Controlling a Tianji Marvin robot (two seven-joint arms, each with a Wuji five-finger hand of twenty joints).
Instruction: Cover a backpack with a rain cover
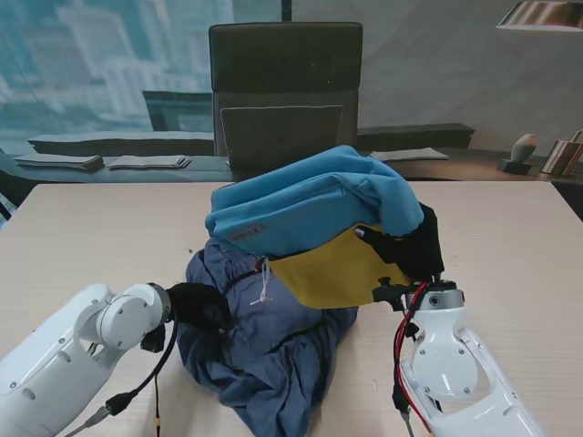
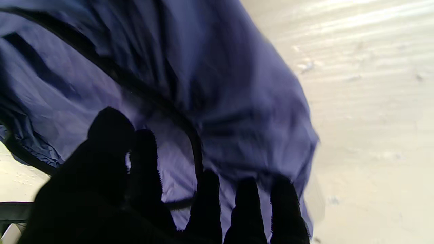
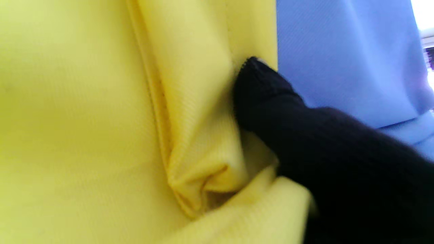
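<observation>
While right hand [image 1: 412, 244] clamps the pack [image 1: 314, 218] mid-table, left hand [image 1: 196, 304] rests open on the cover [image 1: 264, 350].
Cover lies bunched at the pack's near side; left should stretch hem up over it while right steadies.

- no text, brand, number or sign can be read in any view.
- a small dark tag at about 8 o'clock on the backpack [image 1: 314, 214] is too small to read.
</observation>
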